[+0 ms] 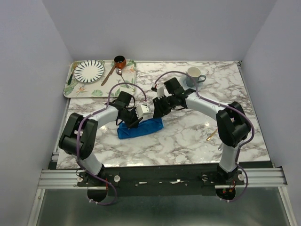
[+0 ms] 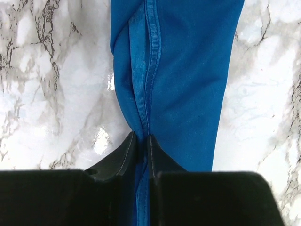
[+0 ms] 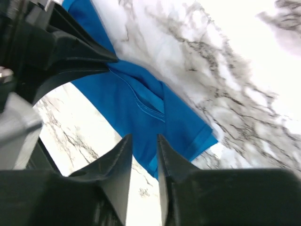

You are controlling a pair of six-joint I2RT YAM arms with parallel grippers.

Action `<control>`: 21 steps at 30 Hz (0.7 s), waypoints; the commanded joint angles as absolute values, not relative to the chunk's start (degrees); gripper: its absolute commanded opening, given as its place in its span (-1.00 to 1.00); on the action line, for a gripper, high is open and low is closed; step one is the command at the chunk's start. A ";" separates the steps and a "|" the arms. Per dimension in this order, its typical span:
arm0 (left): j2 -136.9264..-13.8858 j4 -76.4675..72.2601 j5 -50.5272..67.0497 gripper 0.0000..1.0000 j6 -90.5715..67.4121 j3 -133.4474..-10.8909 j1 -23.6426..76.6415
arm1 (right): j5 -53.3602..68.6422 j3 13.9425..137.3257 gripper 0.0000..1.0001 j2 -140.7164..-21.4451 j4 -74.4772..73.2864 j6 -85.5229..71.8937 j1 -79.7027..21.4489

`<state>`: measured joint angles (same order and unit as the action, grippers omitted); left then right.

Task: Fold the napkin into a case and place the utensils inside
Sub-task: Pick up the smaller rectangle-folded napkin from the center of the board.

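Folded blue napkin (image 1: 146, 127), left jaws pinching its hemmed edge, right jaws slightly parted, empty, near its end

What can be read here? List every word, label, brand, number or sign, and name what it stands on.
No readable text in any view.
The napkin, mug and marble table are plain.
The tray and plate carry only patterns, no lettering.
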<state>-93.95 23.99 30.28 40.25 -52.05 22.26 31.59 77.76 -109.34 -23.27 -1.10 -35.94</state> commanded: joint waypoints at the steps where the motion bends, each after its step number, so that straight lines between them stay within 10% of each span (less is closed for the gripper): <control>1: -95.89 25.66 29.97 -0.66 40.43 -53.17 22.41 | 29.10 78.05 -0.11 -107.14 -27.16 3.77 -35.24; 21: -98.79 29.18 32.78 -1.00 40.86 -56.51 22.50 | 26.01 85.60 0.39 -115.92 -29.36 12.22 -37.62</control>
